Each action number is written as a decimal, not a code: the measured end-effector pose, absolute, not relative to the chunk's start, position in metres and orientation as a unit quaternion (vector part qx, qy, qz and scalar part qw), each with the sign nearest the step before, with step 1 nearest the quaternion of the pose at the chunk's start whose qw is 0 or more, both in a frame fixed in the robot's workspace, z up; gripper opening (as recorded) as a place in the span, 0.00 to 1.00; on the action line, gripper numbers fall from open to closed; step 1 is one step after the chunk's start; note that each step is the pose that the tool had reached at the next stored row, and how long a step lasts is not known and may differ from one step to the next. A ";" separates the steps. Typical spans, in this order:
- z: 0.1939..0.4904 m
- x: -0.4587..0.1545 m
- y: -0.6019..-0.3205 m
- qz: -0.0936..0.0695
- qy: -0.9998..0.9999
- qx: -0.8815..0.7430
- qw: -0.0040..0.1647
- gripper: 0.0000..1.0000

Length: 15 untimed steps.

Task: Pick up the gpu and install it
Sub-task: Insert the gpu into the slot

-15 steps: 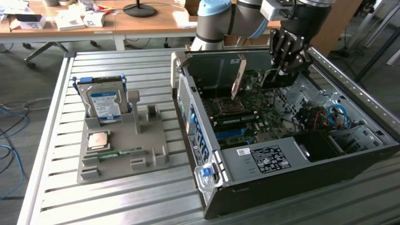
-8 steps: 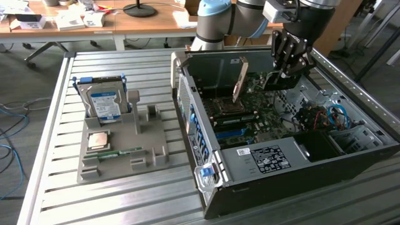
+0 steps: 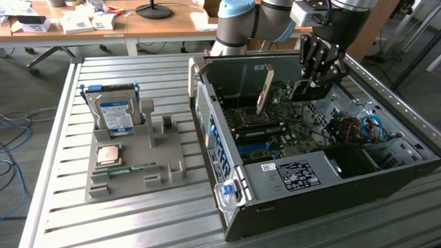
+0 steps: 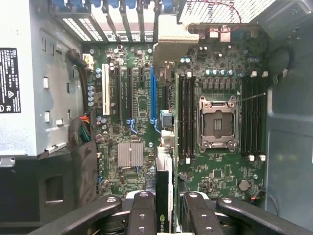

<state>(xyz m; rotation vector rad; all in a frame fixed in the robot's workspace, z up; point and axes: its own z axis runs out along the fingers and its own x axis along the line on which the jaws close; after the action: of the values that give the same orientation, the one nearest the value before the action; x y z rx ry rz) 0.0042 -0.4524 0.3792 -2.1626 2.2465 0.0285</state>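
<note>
Gripper (image 3: pixel 310 82) inside the open computer case (image 3: pixel 276 212)

The gpu (image 3: pixel 265 93) stands upright above the motherboard (image 3: pixel 296 135), held in the gripper. Well apart on the slatted table (image 3: pixel 138 217), a grey tray (image 3: pixel 165 175) holds an upright hard drive (image 3: pixel 113 116), a square chip (image 3: pixel 108 155) and a green memory stick (image 3: pixel 127 169).

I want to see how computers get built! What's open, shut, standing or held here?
gpu, on edge in the hand, over the motherboard
hand, shut on the gpu
computer case, lying down, side open
hard drive, standing in the grey holder
memory stick, lying in the holder
</note>
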 end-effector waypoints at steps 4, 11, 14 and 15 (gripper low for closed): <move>0.379 0.001 -0.452 0.009 0.721 -0.693 0.012 0.27; 0.374 -0.001 -0.452 0.009 0.721 -0.693 0.012 0.27; 0.371 -0.002 -0.452 0.009 0.721 -0.693 0.012 0.27; 0.370 -0.002 -0.452 0.009 0.721 -0.693 0.012 0.27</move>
<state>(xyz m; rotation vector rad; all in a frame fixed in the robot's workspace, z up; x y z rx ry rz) -0.0020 -0.4524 0.3695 -2.1615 2.2474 0.0285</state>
